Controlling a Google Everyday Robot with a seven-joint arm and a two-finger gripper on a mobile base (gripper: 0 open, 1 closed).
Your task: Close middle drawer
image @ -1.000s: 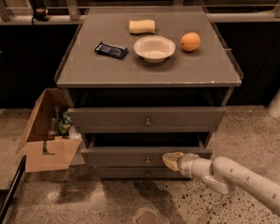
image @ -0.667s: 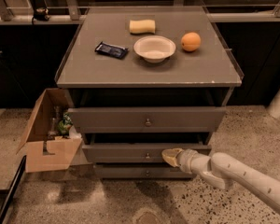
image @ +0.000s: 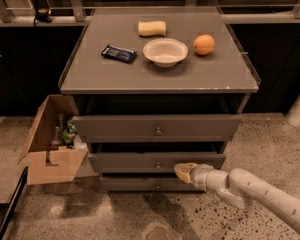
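Gripper: the gripper (image: 184,170) sits low in the view, just right of centre, its tip aimed left and a touch upward.
Tip: yellowish-tan, darker than the white limb behind it.
Wrist: the wrist (image: 206,177) is a short pale collar directly behind the gripper and in line with it.
Arm: the arm (image: 262,198) is white and rounded, running from the bottom right corner up and to the left.
Pose: stretched long and low, nearly straight, with one gentle bend just behind the wrist.
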